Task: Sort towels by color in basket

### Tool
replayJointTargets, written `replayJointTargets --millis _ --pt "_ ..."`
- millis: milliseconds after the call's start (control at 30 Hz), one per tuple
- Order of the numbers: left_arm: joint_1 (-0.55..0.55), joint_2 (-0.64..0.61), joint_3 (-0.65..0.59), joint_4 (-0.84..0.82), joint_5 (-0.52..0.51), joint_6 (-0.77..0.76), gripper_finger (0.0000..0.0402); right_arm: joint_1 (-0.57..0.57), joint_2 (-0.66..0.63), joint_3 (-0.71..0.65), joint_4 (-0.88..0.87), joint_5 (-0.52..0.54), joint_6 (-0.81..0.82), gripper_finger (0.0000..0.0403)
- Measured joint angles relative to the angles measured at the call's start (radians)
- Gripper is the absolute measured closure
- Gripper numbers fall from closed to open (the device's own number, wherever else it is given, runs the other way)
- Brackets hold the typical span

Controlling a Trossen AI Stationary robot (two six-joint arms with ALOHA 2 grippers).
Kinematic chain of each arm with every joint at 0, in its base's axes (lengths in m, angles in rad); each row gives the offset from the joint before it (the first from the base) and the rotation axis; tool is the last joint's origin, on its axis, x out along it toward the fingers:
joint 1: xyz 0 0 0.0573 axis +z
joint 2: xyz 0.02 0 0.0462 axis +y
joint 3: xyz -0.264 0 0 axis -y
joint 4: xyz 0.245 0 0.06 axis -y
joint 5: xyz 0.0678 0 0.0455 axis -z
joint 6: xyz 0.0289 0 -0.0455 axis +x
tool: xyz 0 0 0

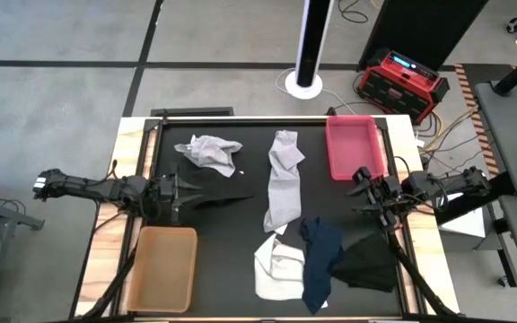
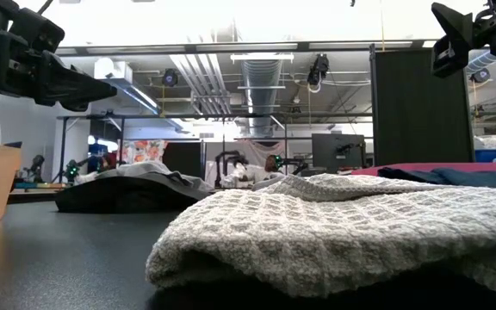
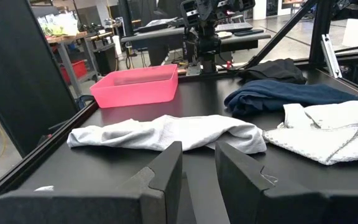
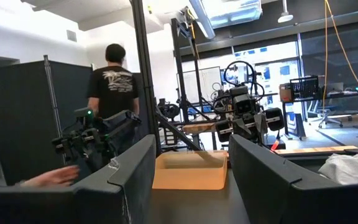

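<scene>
My left claw (image 1: 179, 190) hovers part-open and empty at the table's left over the black towel (image 1: 215, 187), nearer than my empty, half-open right claw (image 1: 364, 188), with the long grey towel (image 1: 284, 179) lying far-to-near just to its right.

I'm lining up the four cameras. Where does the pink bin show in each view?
High view: the pink bin sits at the table's far right corner, ahead of the right pincer.
Low view: only a thin pink edge at the right, behind the towels.
Left wrist view: upper left of centre, beyond the long grey towel.
Right wrist view: not in it.
Shared landmark: the long grey towel beside the bin.
</scene>
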Motion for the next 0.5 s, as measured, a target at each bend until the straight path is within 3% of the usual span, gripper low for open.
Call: replayJointTargets --millis 300,500 --pt "0.0 0.0 0.0 0.013 0.0 -0.013 0.0319 0.0 0.0 0.0 0.0 0.0 0.0 0.0207" --pt "0.0 0.0 0.0 0.223 0.0 -0.275 0.0319 0.0 0.0 0.0 0.0 0.0 0.0 0.0207"
